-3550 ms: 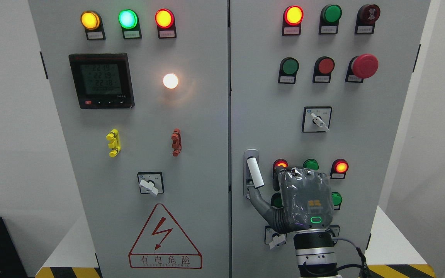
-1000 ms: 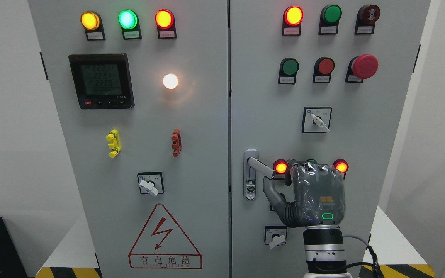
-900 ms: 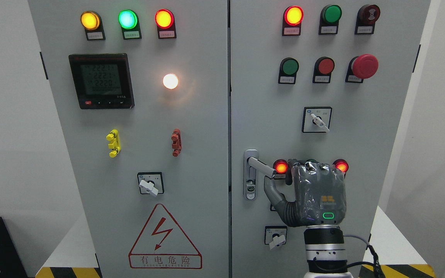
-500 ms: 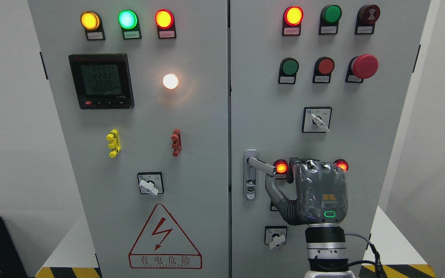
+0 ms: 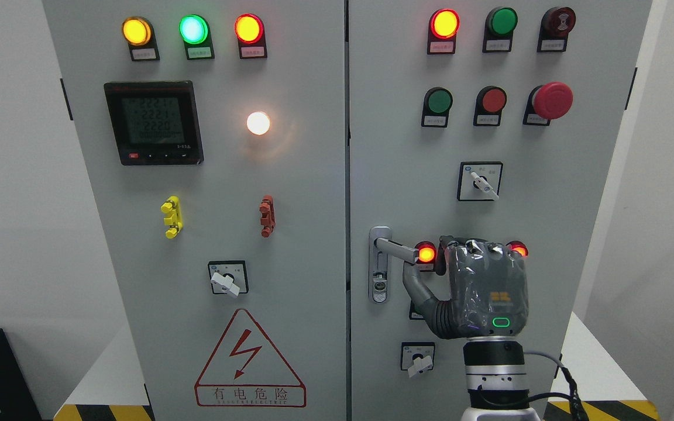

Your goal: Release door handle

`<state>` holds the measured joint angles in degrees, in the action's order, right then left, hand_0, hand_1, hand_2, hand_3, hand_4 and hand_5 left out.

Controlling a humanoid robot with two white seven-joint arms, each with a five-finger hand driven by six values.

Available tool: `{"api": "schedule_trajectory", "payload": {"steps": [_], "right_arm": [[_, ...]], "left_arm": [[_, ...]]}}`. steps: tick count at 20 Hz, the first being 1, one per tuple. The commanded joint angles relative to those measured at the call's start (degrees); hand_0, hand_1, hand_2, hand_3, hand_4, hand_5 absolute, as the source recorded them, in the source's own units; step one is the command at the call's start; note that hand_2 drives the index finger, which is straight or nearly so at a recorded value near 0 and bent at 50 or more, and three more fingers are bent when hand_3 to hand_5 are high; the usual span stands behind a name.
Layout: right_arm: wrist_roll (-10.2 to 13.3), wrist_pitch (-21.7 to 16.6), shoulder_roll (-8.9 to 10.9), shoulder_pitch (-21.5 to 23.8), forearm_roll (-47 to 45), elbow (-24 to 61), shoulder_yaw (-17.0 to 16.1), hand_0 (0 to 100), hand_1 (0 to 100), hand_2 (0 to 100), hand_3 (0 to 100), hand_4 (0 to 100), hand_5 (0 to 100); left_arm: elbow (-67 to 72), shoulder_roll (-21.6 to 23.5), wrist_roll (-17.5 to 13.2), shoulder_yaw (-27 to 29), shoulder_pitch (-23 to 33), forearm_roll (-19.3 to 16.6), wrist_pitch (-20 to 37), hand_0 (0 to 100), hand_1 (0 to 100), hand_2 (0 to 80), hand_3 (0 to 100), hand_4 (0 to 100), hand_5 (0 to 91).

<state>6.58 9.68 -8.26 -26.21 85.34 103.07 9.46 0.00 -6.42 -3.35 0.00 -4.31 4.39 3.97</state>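
Thumb contact looks like the risk: the right hand (image 5: 477,286) has its fingers curled, thumb reaching up-left under the free end of the door handle (image 5: 398,250), which juts sideways just left of the knuckles. Withdrawing without spreading could snag and drag it.

We see the silver door handle (image 5: 398,249) on the right cabinet door (image 5: 407,146), swung out nearly horizontal, pointing right.
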Motion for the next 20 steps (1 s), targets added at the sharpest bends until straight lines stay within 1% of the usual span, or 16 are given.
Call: {"api": "schedule_trajectory", "payload": {"steps": [1, 15, 20], "right_arm": [[0.01, -0.02, 0.0, -0.07, 0.0, 0.11, -0.06, 41, 41, 76, 100, 98, 92], [-0.08, -0.19, 0.0, 0.29, 0.0, 0.82, 0.03, 41, 40, 76, 100, 98, 92], [-0.08, -0.37, -0.18, 1.34, -0.09, 1.52, 0.03, 41, 40, 76, 100, 98, 92]], "left_arm": [[-1.14, 0.0, 0.01, -1.23, 0.0, 0.0, -0.01, 0, 0, 2.3, 9, 1, 0.0], [-1.14, 0.0, 0.01, -1.23, 0.0, 0.0, -0.01, 0, 0, 2.3, 9, 1, 0.0], [-1.14, 0.0, 0.01, -1.23, 0.0, 0.0, -0.01, 0, 0, 2.3, 10, 1, 0.0]]}}
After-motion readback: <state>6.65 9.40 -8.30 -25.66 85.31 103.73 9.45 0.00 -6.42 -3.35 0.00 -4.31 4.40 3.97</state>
